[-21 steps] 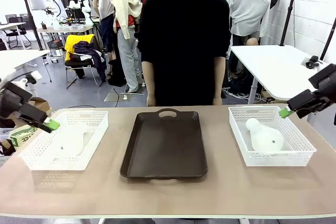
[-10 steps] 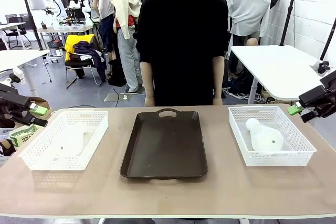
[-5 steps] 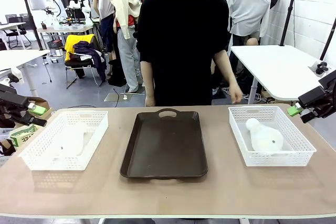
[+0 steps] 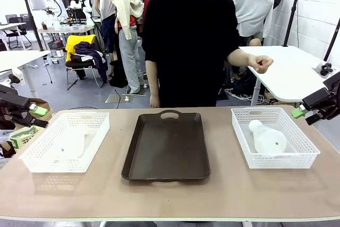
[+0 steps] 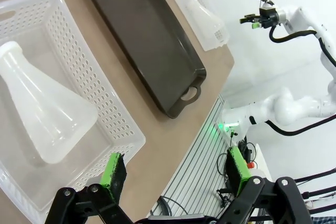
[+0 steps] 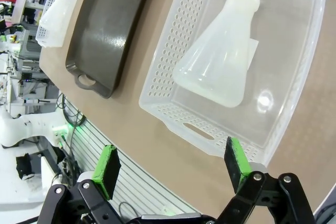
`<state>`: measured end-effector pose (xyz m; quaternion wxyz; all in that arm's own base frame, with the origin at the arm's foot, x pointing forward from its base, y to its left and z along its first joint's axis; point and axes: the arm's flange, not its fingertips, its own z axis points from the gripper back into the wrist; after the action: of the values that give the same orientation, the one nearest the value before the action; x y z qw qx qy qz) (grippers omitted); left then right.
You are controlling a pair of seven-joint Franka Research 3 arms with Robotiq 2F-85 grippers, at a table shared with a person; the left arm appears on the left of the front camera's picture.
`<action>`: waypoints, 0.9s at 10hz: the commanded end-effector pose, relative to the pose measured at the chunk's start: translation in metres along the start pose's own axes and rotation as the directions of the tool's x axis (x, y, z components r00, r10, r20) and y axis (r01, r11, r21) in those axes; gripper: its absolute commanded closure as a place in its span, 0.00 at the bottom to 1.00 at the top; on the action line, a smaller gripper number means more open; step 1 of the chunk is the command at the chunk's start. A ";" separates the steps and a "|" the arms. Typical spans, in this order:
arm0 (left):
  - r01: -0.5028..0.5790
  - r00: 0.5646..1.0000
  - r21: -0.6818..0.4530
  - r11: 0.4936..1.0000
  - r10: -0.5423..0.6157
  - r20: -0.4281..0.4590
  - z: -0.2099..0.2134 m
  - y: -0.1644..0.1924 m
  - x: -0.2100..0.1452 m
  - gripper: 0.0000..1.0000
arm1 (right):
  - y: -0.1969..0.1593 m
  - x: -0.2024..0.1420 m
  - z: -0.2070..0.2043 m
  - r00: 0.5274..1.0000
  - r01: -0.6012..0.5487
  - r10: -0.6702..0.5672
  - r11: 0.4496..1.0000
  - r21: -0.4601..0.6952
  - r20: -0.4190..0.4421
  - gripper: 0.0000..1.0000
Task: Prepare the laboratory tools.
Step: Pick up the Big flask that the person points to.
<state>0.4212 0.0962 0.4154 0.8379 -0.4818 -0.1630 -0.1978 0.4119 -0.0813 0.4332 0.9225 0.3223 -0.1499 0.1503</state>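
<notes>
Two frosted-white conical flasks lie on their sides, one in each white mesh basket. One flask (image 4: 69, 143) (image 5: 44, 111) is in the left basket (image 4: 37, 155), the other flask (image 4: 268, 139) (image 6: 218, 69) in the right basket (image 4: 305, 144). My left gripper (image 4: 34, 115) (image 5: 176, 171) hovers open off the table's left edge, beside and above its basket. Off the table's right edge, my right gripper (image 4: 303, 111) (image 6: 172, 166) stands open, raised beside its basket. Neither holds anything.
A dark brown tray (image 4: 166, 144) (image 5: 147, 40) (image 6: 107, 30) lies bare at the table's middle between the baskets. A person in black stands at the far edge with one fist (image 4: 260, 64) raised above the right basket's far side.
Both grippers pulled outward from over the baskets' outer rims, then held still. The person's hand on the picture's right rose from the side to a fist at chest height.
</notes>
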 end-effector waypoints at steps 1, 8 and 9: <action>0.002 1.000 -0.001 1.000 -0.002 -0.001 0.002 0.000 -0.001 0.00 | 0.002 0.001 0.000 1.000 -0.002 0.002 1.000 0.015 0.005 0.00; 0.002 1.000 -0.001 1.000 -0.002 -0.001 0.002 0.000 -0.001 0.00 | 0.002 0.001 0.000 1.000 -0.002 0.002 1.000 0.015 0.005 0.00; 0.002 1.000 -0.001 1.000 -0.002 -0.001 0.002 0.000 -0.001 0.00 | 0.002 0.001 0.000 1.000 -0.002 0.002 1.000 0.015 0.005 0.00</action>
<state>0.4212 0.0964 0.4151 0.8382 -0.4816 -0.1627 -0.1975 0.4119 -0.0805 0.4334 0.9229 0.3210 -0.1495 0.1510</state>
